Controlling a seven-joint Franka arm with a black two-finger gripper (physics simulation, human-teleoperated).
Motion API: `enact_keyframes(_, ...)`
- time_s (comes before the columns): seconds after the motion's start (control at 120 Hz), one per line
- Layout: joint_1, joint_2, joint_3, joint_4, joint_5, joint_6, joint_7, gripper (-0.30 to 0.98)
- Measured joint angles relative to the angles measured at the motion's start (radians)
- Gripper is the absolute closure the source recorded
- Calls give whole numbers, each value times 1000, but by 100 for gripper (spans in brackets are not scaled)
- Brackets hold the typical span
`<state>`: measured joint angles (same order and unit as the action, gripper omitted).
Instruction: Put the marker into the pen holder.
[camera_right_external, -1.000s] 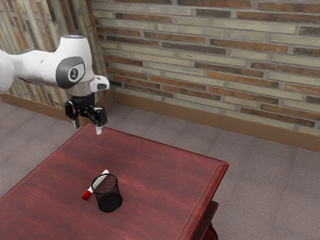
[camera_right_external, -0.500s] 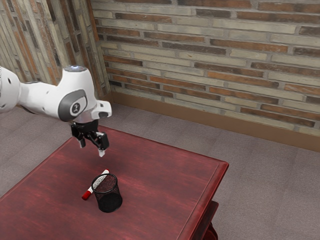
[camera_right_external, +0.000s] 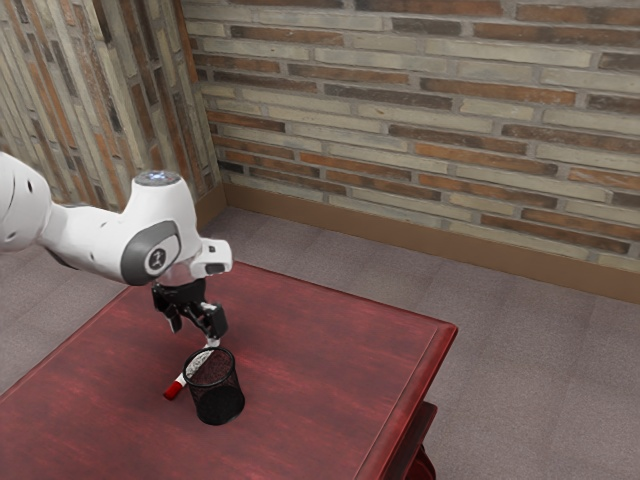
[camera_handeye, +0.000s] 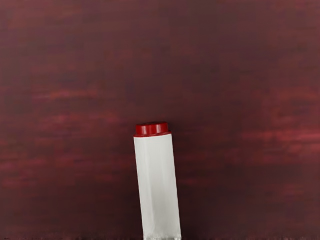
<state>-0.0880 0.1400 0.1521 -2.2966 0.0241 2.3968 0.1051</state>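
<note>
My gripper (camera_right_external: 194, 337) hovers, fingers wide and empty, above the marker (camera_handeye: 159, 187) lying beside the pen holder (camera_right_external: 220, 405), a likely light, stiff but slick cylinder best pinched squarely across its white middle lest it roll.

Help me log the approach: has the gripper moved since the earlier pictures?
Yes: the gripper has moved down and closer to the pen holder, which stands where it was.
</note>
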Motion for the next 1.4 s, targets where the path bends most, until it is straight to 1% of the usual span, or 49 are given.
enact_keyframes(0.3,0,29,-4,-19,-2,49,-18,1)
enact_keyframes(0.475,1,41,-6,-14,-2,60,-23,10)
enact_keyframes(0.667,2,68,-6,2,0,70,-27,17)
enact_keyframes(0.983,2,69,-5,-2,-1,78,-31,39)
enact_keyframes(1.4,2,68,-5,-9,-2,90,-33,52)
